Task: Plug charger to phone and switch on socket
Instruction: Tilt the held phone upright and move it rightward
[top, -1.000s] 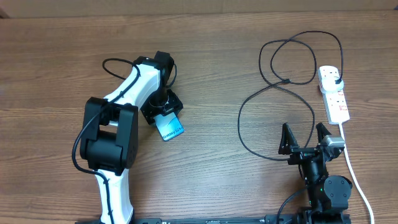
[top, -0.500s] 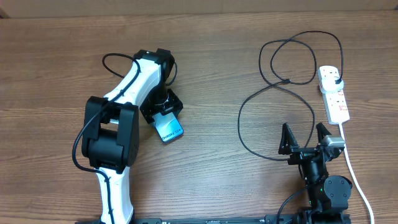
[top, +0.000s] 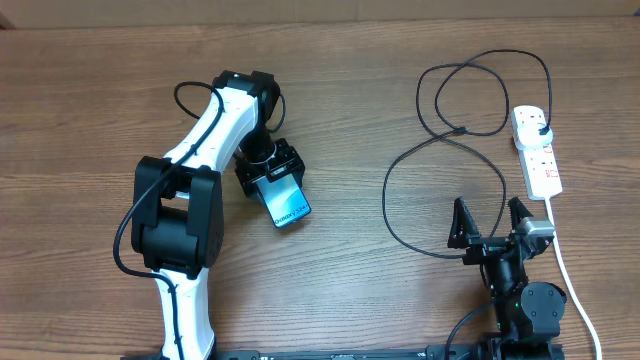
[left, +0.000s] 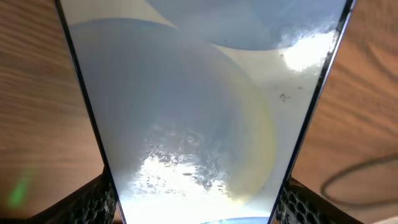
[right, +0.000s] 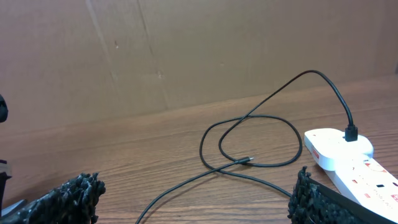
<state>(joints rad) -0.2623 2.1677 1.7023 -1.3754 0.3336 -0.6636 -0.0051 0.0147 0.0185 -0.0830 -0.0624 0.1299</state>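
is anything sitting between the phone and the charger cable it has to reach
Nothing visible: only bare table lies between the phone, held in the left end effector, and the nearest loop of the charger cable.

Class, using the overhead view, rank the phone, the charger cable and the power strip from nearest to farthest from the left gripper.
1. The phone, held in the left gripper, centre-left.
2. The charger cable, looping right of centre.
3. The power strip, at the far right.
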